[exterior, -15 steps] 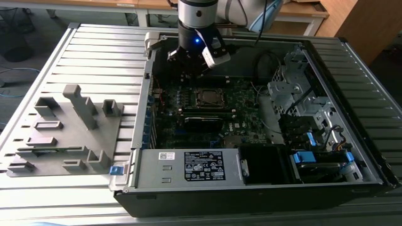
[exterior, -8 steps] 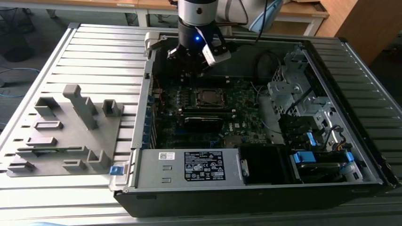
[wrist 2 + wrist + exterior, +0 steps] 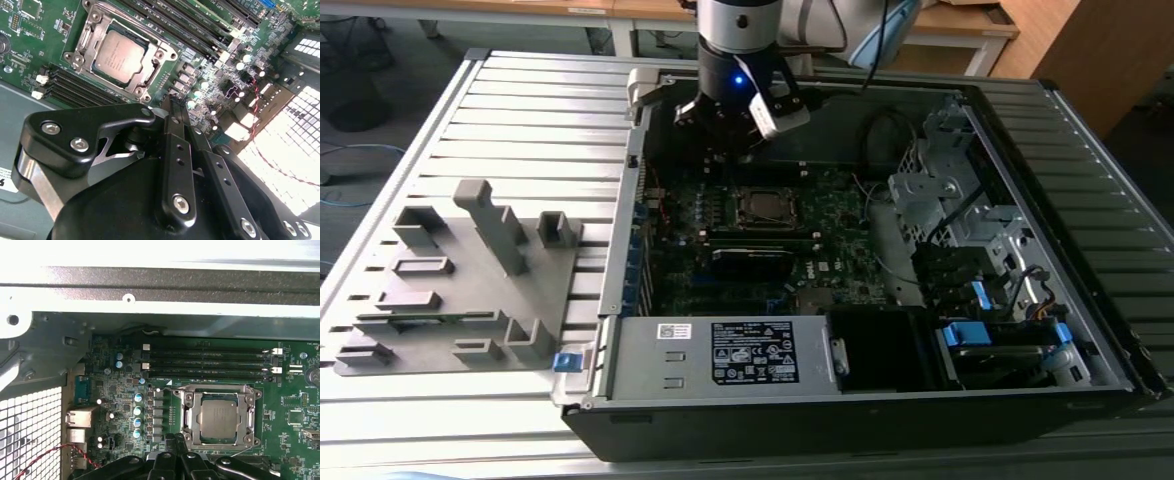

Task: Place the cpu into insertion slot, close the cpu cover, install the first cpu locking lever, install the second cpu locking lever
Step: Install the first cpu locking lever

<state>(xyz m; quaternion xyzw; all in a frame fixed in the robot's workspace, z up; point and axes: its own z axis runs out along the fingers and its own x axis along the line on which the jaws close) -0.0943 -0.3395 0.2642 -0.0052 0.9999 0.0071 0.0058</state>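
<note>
The cpu lay flat in the socket on the green motherboard. The cpu cover was folded down around it, so the dull grey top showed through the square opening. In the second wrist view the jaws were clenched, their black fingertips pressed together with nothing between them, near one corner of the socket and apart from the cover. In the exterior view the arm stood over the far end of the open computer case, which rested on a slatted table beside a grey fixture.
</note>
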